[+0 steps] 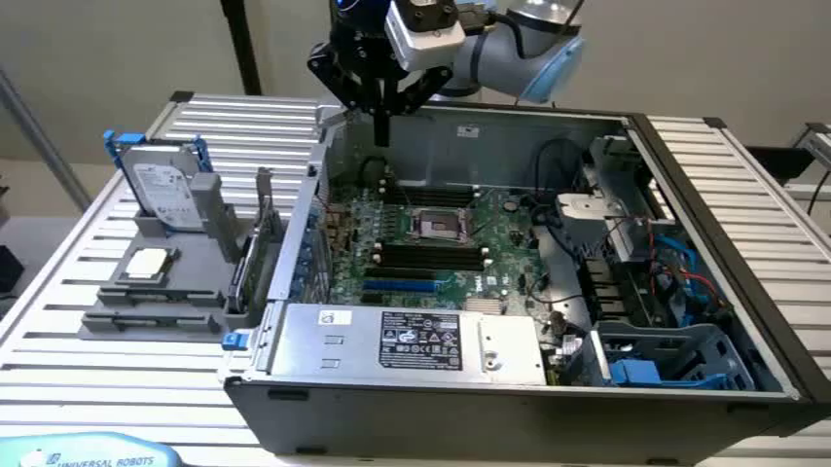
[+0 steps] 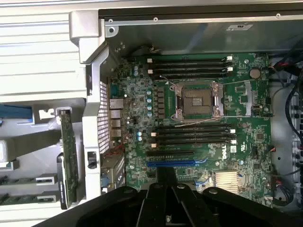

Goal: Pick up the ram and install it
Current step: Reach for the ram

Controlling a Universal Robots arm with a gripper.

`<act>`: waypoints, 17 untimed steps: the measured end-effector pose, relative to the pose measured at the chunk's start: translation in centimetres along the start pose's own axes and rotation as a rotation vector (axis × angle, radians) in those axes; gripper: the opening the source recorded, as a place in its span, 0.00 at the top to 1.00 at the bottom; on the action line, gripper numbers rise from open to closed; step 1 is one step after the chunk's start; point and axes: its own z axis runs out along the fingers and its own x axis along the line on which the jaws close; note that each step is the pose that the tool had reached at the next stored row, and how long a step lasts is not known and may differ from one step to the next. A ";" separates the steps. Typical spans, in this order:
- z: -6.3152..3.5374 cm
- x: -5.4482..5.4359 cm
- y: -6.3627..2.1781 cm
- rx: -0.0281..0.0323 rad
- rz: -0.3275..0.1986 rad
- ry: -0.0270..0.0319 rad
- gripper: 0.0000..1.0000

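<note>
- Green and thin, the ram (image 2: 23, 180) shows as a narrow strip seated in the grey holder (image 1: 104, 326) on the table (image 1: 65, 409). It is outside the computer case (image 1: 675, 165), on the exterior view's left. A second green strip (image 2: 23, 199) like it lies just beside it, and I cannot tell the two apart.
- The gripper (image 1: 381, 134) hangs over the rear of the open case, above the motherboard (image 2: 236, 94) and well apart from the holder. Its jaws are pressed together with nothing between them.
- Judged from that, the pick-up is not yet done, and the black memory slots (image 2: 194, 135) look empty.
- To do the pick-up well:
  - The jaws should be spread before they come down, since closed tips would strike the stick's top edge.
  - They should close across the two flat faces near the middle of the length, so the stick hangs level.
  - The lift should go straight up out of the holder's groove, without twist.
- Two things stand near that path and call for care. The upright expansion card (image 2: 68, 161) is between the holder and the case wall. The hard drive (image 1: 166, 180) in its blue frame stands on the holder, further back in the exterior view.
- The ram seems to stand on its long edge, thin edge upward.
- Its long axis runs parallel to the memory slots, so I judge that little turning of the wrist is called for.
- Where its notch lies cannot be told.
</note>
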 end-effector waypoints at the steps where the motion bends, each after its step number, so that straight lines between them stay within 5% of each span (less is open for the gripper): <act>1: 0.00 0.0 0.00 0.0000 0.000 0.0000 0.89; 13: -0.01 0.0 -0.01 0.0001 0.000 0.0001 0.89; 17: -0.04 0.8 -0.50 0.0001 0.000 0.0000 0.89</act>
